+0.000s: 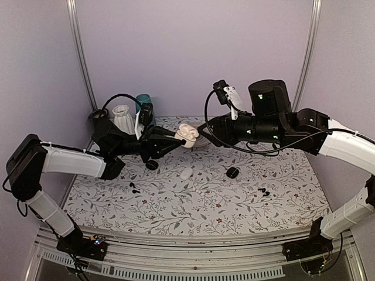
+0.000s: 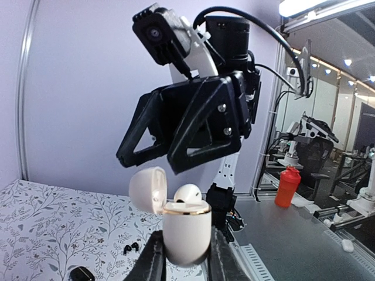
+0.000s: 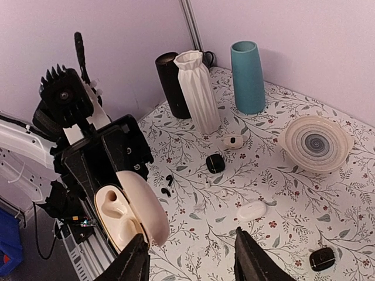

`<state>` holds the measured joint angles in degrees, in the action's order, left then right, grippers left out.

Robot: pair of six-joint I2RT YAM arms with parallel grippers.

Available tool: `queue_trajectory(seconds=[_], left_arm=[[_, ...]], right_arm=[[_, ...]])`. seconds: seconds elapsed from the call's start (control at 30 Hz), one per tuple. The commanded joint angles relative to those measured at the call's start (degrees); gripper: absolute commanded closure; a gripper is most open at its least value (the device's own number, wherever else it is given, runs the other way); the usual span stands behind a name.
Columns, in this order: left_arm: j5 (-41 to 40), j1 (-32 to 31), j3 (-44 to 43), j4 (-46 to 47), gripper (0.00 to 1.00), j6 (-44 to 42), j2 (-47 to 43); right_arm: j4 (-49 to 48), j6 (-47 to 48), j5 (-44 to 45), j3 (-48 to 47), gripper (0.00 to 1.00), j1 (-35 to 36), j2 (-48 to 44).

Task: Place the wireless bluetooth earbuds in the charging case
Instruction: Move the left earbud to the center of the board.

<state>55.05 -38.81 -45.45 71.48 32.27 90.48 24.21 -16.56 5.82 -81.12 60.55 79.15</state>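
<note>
White and glossy, the charging case [image 1: 187, 136] hangs above the bench [image 1: 234, 199], toward 12 o'clock in the top view, with its lid open. The left end effector [image 1: 174, 139] pinches its lower body from 9 o'clock. One white earbud [image 2: 187, 192] sits in the case's mouth. At the case's 3 o'clock, the right end effector [image 1: 204, 130] has its fingers spread, gripping nothing.
</note>
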Motion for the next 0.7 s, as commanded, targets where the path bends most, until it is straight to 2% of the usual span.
queue_trajectory(seconds=[0.0,0.33,0.5,0.67], left_arm=[[-5.1,0.5,2.5,2.1,1.00,-4.8,-1.6],[-17.4,-3.3,7.0,-7.7,1.00,-21.5,-8.2],[-19.0,-4.3,7.5,-9.5,1.00,-23.4,-9.6],[-22.6,-5.4,9.2,-10.0,1.00,-25.1,-11.8]], right_arm=[[0.1,-4.6,1.6,-0.6,0.50,-0.5,-2.9],[-0.3,-16.6,1.5,10.2,0.47,-11.0,-6.6],[-1.7,-20.3,2.2,17.5,0.46,-16.3,-8.3],[-1.3,-21.6,8.5,22.0,0.43,-19.0,-9.7]])
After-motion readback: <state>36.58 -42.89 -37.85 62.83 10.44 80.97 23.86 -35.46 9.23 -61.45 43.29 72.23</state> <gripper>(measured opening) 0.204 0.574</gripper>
